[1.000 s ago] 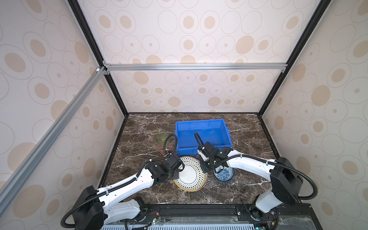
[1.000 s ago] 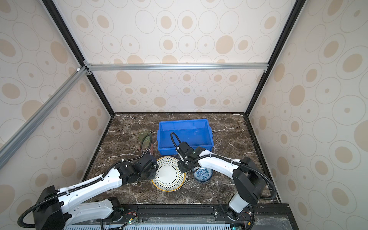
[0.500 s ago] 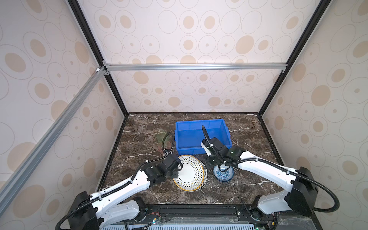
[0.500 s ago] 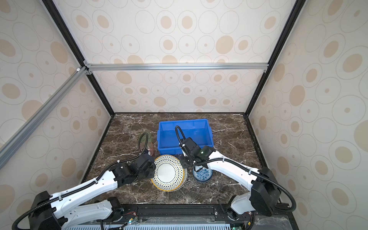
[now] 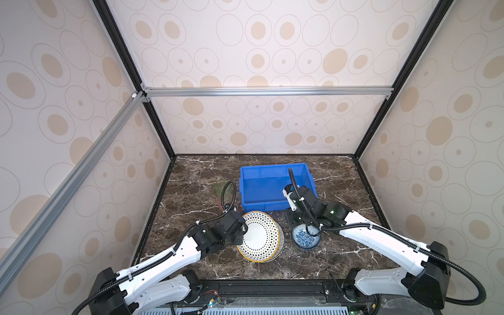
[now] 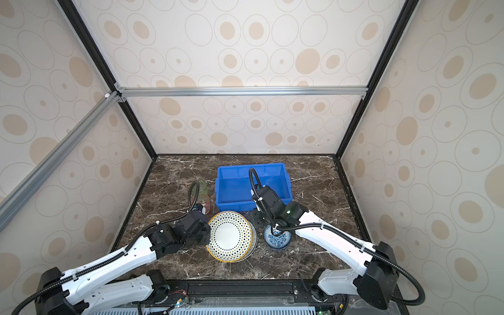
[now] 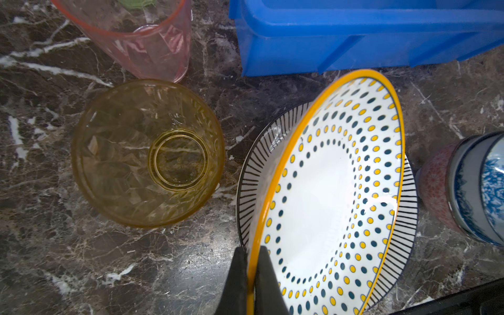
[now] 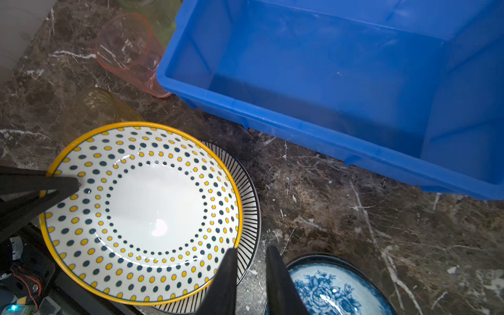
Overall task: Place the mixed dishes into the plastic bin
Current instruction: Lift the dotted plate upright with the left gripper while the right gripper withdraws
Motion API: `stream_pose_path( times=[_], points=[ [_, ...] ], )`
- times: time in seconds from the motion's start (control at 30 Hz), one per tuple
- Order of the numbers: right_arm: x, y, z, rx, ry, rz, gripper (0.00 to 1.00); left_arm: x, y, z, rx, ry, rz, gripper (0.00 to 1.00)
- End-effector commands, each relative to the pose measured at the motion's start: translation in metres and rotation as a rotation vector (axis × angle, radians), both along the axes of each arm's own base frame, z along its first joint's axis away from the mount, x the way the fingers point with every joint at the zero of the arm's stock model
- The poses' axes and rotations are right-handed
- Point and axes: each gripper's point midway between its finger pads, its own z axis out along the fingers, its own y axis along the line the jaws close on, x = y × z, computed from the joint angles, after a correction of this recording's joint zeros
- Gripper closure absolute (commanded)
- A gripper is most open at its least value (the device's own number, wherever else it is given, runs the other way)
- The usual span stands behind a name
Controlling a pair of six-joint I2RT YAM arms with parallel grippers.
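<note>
Bin of bright blue rectangular plastic [image 5: 272,165] stands farthest back. Just before it, yellow-rimmed dotted plate [image 5: 259,236] tilts on a black-striped plate [image 8: 251,196], rim pinched by the left gripper [image 7: 251,249]. Right gripper [image 8: 251,248], slightly spread, hovers beside the blue-floral bowl [image 8: 327,291].

My dotted plate [image 7: 335,191] covers most of the striped plate [image 7: 251,174] under it. The left wrist view's edge cuts off the green cup [image 7: 133,3] behind the pink cup [image 7: 147,46]. In both top views my left arm [image 5: 212,237] hides the yellow cup [image 7: 147,152] and my right arm [image 5: 354,230] overlaps the blue-floral bowl [image 5: 301,241], which both wrist views crop.
</note>
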Motion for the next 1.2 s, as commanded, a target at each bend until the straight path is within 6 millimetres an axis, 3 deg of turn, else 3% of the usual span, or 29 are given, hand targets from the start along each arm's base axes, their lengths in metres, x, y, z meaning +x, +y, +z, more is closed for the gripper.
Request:
stream_pose_path(
  times=[0.0, 0.23, 0.73, 1.17],
  points=[
    [0.000, -0.014, 0.012, -0.018, -0.070, -0.024, 0.74, -0.003, -0.018, 0.031, -0.087, -0.035, -0.082, 1.00],
    [0.002, -0.037, 0.033, -0.028, -0.175, -0.069, 0.66, 0.003, -0.027, 0.051, -0.133, -0.079, -0.093, 1.00],
    [0.013, -0.073, 0.039, 0.058, -0.148, -0.171, 0.62, 0.025, -0.037, 0.090, -0.132, -0.167, -0.099, 1.00],
    [0.024, -0.100, 0.044, 0.095, -0.145, -0.242, 0.57, 0.076, -0.057, 0.141, -0.179, -0.278, -0.139, 1.00]
  ],
)
